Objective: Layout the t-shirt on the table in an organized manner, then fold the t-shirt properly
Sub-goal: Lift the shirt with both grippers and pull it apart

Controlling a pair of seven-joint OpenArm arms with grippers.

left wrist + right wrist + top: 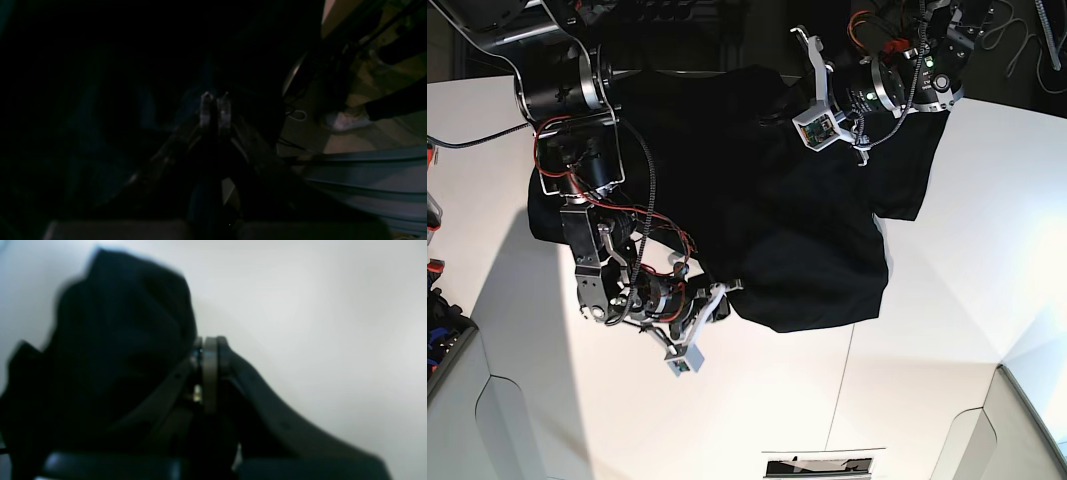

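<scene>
So you have one black t-shirt [767,200] spread rumpled over the far half of the one white bench [927,330], with two arms working at its edges. Your right arm reaches down along the shirt's near edge, its fingers [208,350] closed on a fold of the cloth. Your left arm lies across the far edge, fingers [215,106] pressed together; whether they pinch cloth is too dark to tell.

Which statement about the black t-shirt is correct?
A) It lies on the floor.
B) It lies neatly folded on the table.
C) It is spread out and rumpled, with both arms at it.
C: the t-shirt lies rumpled and unfolded over the table, with the left gripper and the right gripper both at it.
</scene>
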